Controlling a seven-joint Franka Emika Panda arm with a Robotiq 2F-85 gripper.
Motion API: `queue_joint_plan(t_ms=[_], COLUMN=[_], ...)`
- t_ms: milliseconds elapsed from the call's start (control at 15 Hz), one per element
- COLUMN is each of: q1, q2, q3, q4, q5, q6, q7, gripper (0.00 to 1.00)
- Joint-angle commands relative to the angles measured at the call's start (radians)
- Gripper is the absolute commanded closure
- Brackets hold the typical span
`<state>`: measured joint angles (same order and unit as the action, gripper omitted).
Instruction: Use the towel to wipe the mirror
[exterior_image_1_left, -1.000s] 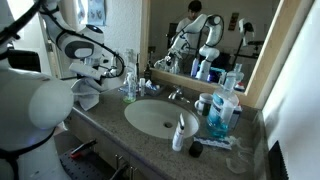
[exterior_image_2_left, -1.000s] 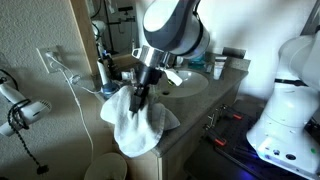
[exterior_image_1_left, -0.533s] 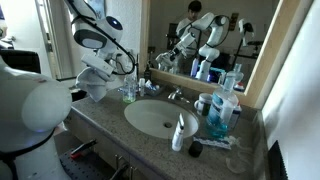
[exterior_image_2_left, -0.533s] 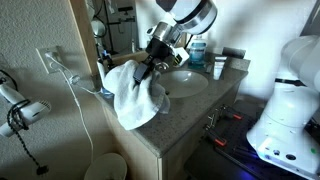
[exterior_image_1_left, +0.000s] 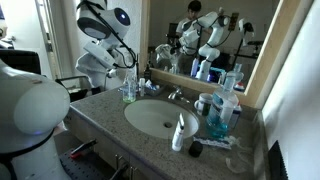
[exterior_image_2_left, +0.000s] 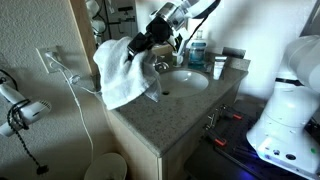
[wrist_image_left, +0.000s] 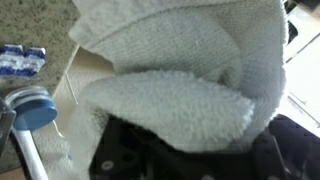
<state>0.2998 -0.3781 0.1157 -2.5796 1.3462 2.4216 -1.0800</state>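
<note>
Nearest lies the speckled worktop (exterior_image_2_left: 178, 112) with its sink (exterior_image_2_left: 186, 80), above whose end the white towel (exterior_image_2_left: 120, 74) hangs bunched in the tool (exterior_image_2_left: 138, 46), clenched on it, apart from the mirror (exterior_image_1_left: 205, 35) on the wall behind.

Opposite counter (exterior_image_1_left: 100, 112) ends; wrist close-up.

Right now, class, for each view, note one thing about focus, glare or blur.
Wrist view: the towel fills the frame, soft and out of focus. In an exterior view the mirror shows clear reflections, no strong glare. In an exterior view the towel looks very bright, its folds faint.
</note>
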Motion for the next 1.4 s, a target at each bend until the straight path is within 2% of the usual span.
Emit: queue_joint_plan(t_ms=[0,267,533,733,867,1067,1200,1333], q1=[-0.064,-0.138,-0.206,-0.213,-0.214,-0.236,-0.291,-0.387], q2=[-0.019,-0.005,0.003,0.026,0.051,0.093,0.127,0.166], q3=[0.002,0.003,0.009,0.005,0.015,0.045,0.092,0.17], q4=[0.078,0.195,0.292,0.365,0.419,0.515,0.583,0.652], q5=[0.111,0.219,0.282,0.36,0.471,0.697,0.842,0.992], q6=[0.005,0.062,0.202,0.354,0.458,0.546,0.57,0.582], q7=[-0.014,-0.017,-0.024,-0.07,-0.174,-0.425,-0.594,-0.761], gripper=[0.96,0.96,0.96,0.96,0.96,0.96,0.96,0.96])
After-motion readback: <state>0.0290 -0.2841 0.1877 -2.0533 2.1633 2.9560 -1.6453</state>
